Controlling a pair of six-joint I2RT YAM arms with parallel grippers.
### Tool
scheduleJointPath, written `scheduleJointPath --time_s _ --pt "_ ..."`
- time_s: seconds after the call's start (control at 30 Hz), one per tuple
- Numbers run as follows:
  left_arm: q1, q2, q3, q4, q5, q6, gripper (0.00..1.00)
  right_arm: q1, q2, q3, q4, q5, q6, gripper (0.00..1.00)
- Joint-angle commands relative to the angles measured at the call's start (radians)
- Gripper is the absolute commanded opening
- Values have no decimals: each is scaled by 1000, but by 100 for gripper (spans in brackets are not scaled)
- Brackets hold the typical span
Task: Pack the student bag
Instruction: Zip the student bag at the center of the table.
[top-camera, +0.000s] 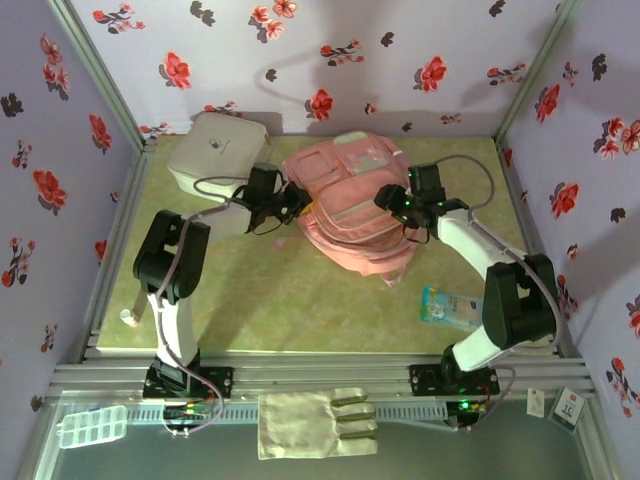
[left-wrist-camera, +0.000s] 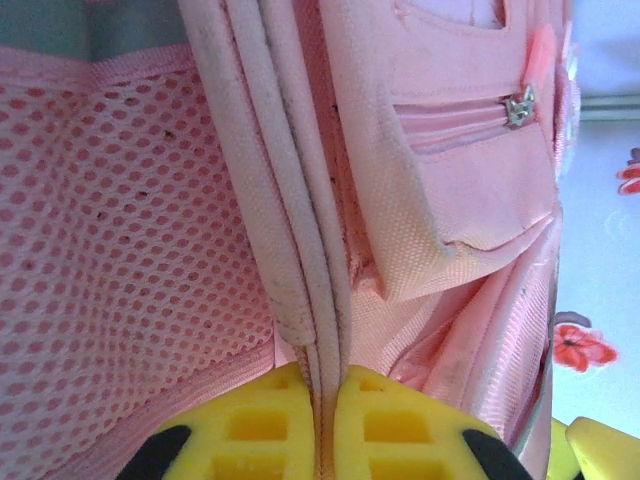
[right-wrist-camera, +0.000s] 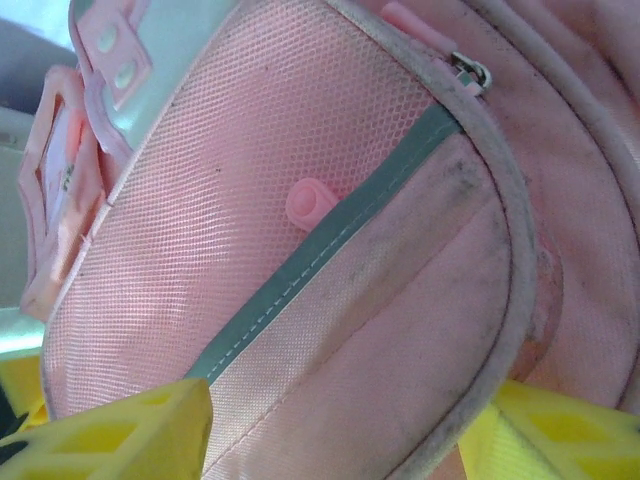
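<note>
The student bag (top-camera: 350, 200), a soft pink backpack, lies at the back middle of the green table. My left gripper (top-camera: 295, 203) is at its left edge. In the left wrist view the yellow fingers (left-wrist-camera: 260, 425) are pressed together on the bag's pale piped trim (left-wrist-camera: 300, 250), with pink mesh to the left and a zipped pocket (left-wrist-camera: 470, 170) to the right. My right gripper (top-camera: 390, 200) is at the bag's right side. In the right wrist view its yellow fingers (right-wrist-camera: 150, 430) stand wide apart, with the bag's mesh front pocket (right-wrist-camera: 330, 260) and its grey-edged flap between them.
A white rounded-square box (top-camera: 217, 150) sits at the back left, just behind the left arm. A blue printed packet (top-camera: 450, 307) lies at the front right by the right arm. Floral walls close in three sides. A beige cloth (top-camera: 315, 423) lies on the near shelf.
</note>
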Motion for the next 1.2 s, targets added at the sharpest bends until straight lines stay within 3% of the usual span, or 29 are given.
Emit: scheduleJointPath --time_s 0.0,0.27,0.6,0.9,1.17 --pt "-64 -81 -6 128 -6 -124 1 39 -83 53 -182 150 -55 65" --pt "-118 -77 52 127 -73 -185 1 229 -196 45 -345 284 12 65" --pt "-132 -58 59 132 -74 -220 1 494 -58 43 -123 324 170 46" --pt "-131 -69 40 123 -70 -231 1 496 122 85 56 433 207 34" --pt "-131 -62 31 127 -65 -241 1 465 201 123 31 553 206 24"
